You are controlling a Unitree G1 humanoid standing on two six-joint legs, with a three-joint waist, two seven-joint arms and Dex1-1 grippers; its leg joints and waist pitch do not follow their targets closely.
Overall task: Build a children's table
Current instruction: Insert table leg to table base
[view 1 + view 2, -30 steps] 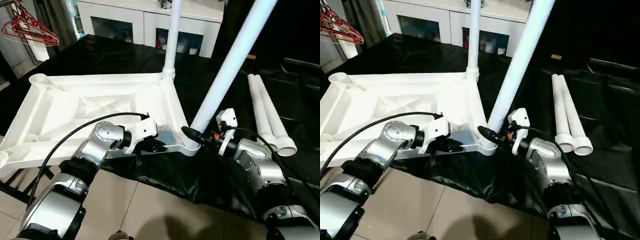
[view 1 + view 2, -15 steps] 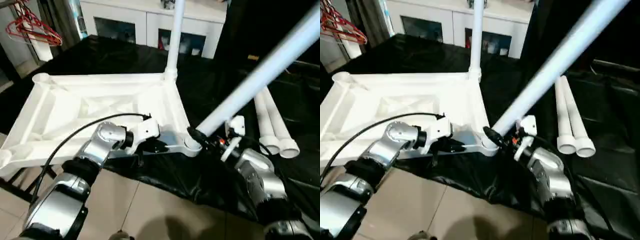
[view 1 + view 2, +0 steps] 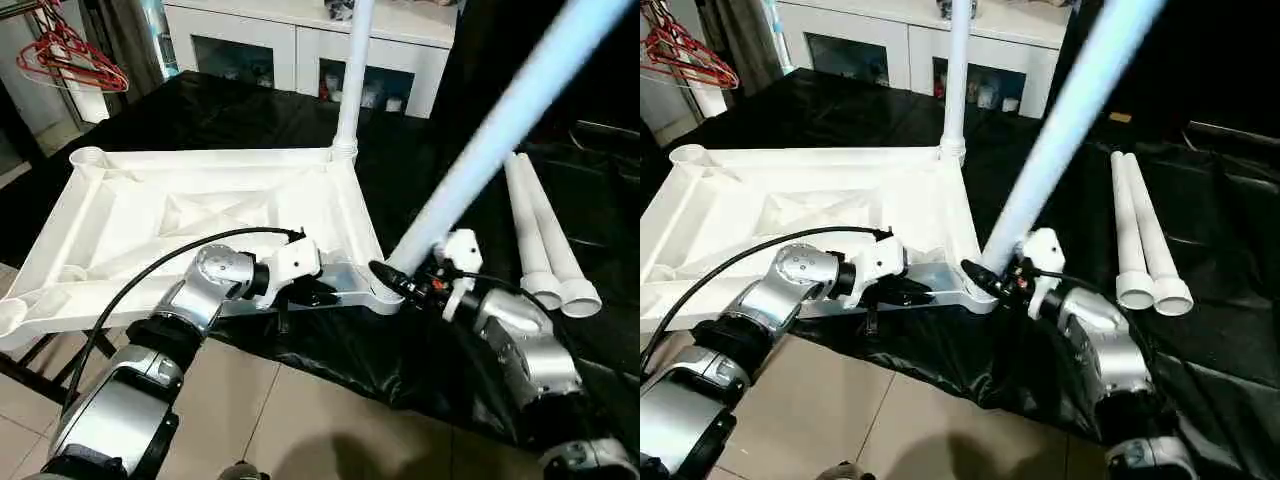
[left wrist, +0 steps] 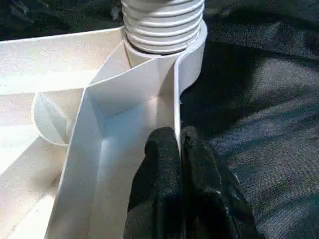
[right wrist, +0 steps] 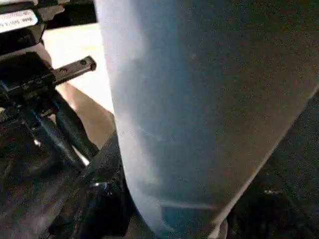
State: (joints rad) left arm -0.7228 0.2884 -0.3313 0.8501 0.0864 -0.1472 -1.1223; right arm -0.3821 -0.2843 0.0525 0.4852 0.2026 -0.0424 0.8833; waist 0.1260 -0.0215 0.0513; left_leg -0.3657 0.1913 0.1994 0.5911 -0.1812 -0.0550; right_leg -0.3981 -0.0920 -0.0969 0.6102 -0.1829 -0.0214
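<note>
The top (image 3: 200, 215) lies underside up on a black sheet (image 3: 330, 345); left gripper (image 4: 178, 144) clenched on its rim; right gripper (image 3: 400, 283) grasps a tilted leg (image 3: 480, 150) at the corner socket (image 3: 380, 295); 1 leg (image 3: 350, 75) stands upright; 2 legs (image 3: 545, 240) lie beside.

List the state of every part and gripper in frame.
Tabletop: upside down, ribbed underside up.
Far-corner leg: upright in its socket.
Near-corner leg: tilted, base at the socket, not upright.
Two spare legs: lying side by side on the black cloth.
Left gripper: shut on the tabletop's rim.
Right gripper: clamped on the tilted leg's base.
</note>
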